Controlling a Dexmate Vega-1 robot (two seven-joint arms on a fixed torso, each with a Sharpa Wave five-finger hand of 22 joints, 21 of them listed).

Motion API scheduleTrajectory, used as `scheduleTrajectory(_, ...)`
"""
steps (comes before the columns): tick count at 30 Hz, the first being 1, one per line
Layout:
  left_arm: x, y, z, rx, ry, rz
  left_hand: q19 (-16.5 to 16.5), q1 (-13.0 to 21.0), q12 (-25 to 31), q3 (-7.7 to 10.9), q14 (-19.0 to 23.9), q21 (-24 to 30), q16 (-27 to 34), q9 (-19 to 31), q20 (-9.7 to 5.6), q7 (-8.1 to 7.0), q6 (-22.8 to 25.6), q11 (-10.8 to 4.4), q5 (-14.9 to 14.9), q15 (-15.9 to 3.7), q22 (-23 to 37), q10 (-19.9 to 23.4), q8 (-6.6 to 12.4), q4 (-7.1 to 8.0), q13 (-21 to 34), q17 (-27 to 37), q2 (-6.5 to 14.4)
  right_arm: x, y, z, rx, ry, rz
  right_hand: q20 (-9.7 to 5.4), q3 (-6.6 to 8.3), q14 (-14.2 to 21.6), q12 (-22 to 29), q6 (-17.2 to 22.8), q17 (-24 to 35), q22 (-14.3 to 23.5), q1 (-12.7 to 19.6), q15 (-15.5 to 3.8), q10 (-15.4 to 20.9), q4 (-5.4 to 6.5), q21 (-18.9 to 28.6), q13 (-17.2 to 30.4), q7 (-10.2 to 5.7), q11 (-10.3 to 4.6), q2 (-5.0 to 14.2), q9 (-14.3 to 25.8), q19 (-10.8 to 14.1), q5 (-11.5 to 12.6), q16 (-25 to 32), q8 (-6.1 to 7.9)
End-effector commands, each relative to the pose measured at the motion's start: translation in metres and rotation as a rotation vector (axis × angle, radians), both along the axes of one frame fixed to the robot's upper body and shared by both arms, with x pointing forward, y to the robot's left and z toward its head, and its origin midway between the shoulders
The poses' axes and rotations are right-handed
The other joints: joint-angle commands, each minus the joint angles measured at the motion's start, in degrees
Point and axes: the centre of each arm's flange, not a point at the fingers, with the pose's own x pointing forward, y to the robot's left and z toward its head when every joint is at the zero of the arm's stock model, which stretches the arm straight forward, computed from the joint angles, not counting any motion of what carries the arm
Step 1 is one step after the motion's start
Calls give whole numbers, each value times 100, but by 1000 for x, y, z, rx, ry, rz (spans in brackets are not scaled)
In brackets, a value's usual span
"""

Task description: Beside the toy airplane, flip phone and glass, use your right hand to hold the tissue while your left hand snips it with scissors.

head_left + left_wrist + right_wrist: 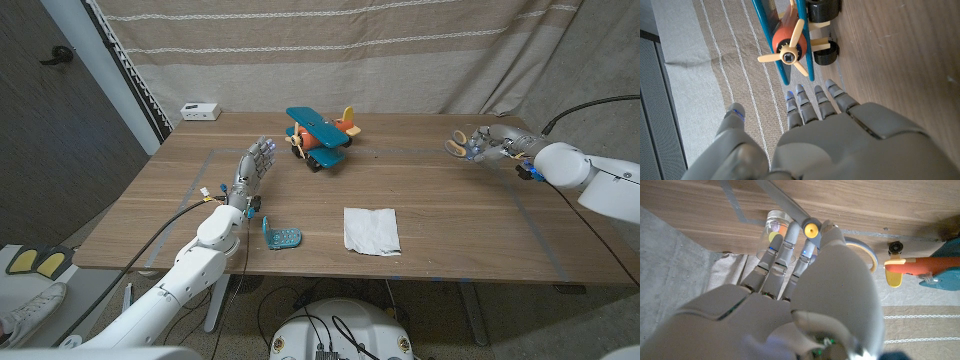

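The white tissue [371, 230] lies flat near the table's front edge, with the teal flip phone [282, 237] to its left. Further back at the middle stands the blue and orange toy airplane [322, 137], whose propeller [790, 56] faces my left hand [252, 172]. That hand is raised with its fingers spread, holding nothing. At the far right, my right hand [497, 145] holds the scissors [458, 146] up off the table. Its fingertips [790, 232] and thumb lie about the yellow pivot [811, 229], beside the glass [774, 226]. It grips them.
A small white box [200, 111] sits at the table's back left corner. A striped curtain [330, 50] hangs close behind the table. Bare wood lies between the tissue and my right hand.
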Motion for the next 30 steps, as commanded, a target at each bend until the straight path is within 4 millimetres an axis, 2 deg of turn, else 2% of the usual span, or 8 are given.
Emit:
scheduleTrajectory(1, -1, 1, 0, -3, -5, -1, 0, -53, 0, -10, 33, 4, 12, 30, -382, 37, 52, -38, 30, -769, 21, 15, -8, -6, 14, 28, -6, -3, 5, 4, 79, -34, 49, -488, 78, 108, 5, 77, 20, 21, 451, -830, 365, 42, 60, 1369, 14, -300, 384, -18, -6, -12, -29, 27)
scheduleTrajectory(13, -2, 3, 3, 0, -15, -7, 0, -55, 6, -12, 30, 4, 10, 30, -384, 18, 50, -14, 29, -769, 21, 31, -10, -8, 14, 28, -5, -4, 13, 11, 89, -46, 76, -488, 98, 113, -21, 60, 22, 30, 448, -831, 375, 48, 123, 1398, 37, -296, 376, -44, -33, -39, -60, 27)
scheduleTrajectory(21, -1, 12, 2, 3, -6, -13, -8, -55, 4, -13, 7, 0, 2, 30, -404, 43, 80, -12, 29, -773, 20, 29, 0, -10, 14, 28, -2, -6, 28, 14, 74, -45, 87, -487, 112, 119, -44, 58, 33, 35, 445, -830, 380, 52, 173, 1418, 11, -298, 371, -67, -55, -58, -79, 29)
scheduleTrajectory(27, 0, 26, -1, 8, 6, -10, -12, -52, -2, -11, 3, -1, 2, 30, -408, 57, 81, 15, 30, -772, 20, 15, 0, -12, 14, 27, 0, -7, 43, 16, 72, -55, 99, -484, 120, 126, -63, 53, 40, 37, 444, -831, 389, 53, 208, 1420, 5, -297, 366, -72, -68, -70, -90, 35)
scheduleTrajectory(30, -1, 31, 0, 21, 3, -15, -12, -51, -7, -11, -16, -1, -5, 30, -408, 57, 79, -37, 29, -771, 20, 1, -2, -14, 14, 27, 1, -7, 50, 16, 67, -55, 104, -489, 125, 127, -73, 56, 44, 37, 448, -831, 386, 50, 220, 1424, 6, -300, 365, -81, -81, -75, -95, 36)
